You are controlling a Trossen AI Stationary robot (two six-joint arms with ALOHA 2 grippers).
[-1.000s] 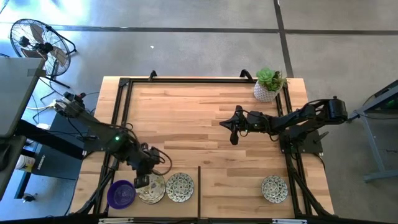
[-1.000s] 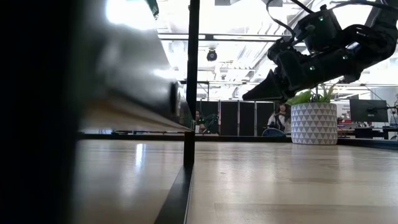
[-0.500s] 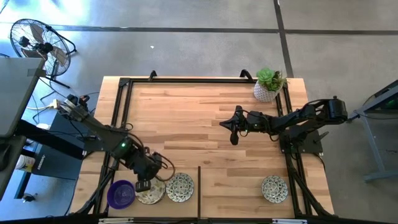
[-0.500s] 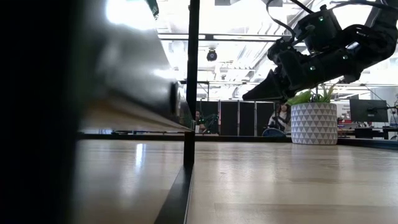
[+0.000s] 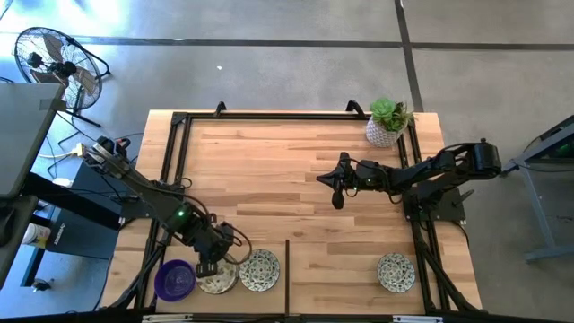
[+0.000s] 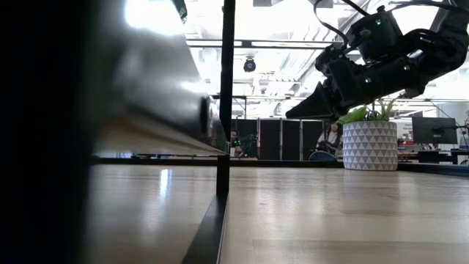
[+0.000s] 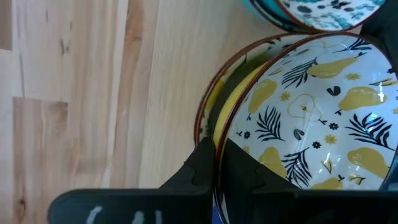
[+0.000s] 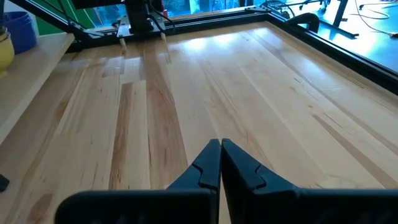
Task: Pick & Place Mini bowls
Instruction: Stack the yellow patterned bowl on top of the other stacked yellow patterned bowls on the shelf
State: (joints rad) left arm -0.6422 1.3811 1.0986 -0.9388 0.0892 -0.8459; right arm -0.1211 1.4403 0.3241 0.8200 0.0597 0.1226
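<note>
My left gripper [image 5: 208, 267] is at the near left of the table, shut and empty just above the top bowl [image 7: 311, 118] of a small stack [image 5: 218, 274]. This bowl is white inside with yellow pears and dark leaves, and it sits nested in a brown-rimmed bowl [image 7: 208, 102]. A purple bowl [image 5: 175, 280] lies to the left of the stack and a speckled bowl [image 5: 260, 271] to its right. Another patterned bowl [image 5: 395, 272] rests at the near right. My right gripper [image 5: 336, 187] hovers shut above mid-table, touching nothing. My left gripper is over the top bowl's rim [image 7: 219, 144], not yet gripping it. It comes from above, pointing down. The bowl sits nested in the bowl beneath it.
A white pot with a green plant [image 5: 387, 124] stands at the far right corner. A black frame rail [image 5: 170, 170] runs around the table, and a short post [image 5: 287, 269] stands at the near edge. Bare wood [image 5: 269, 179] stretches across the middle.
My left gripper has moved a little toward the near edge and down toward the stack of bowls. The right arm has kept still.
</note>
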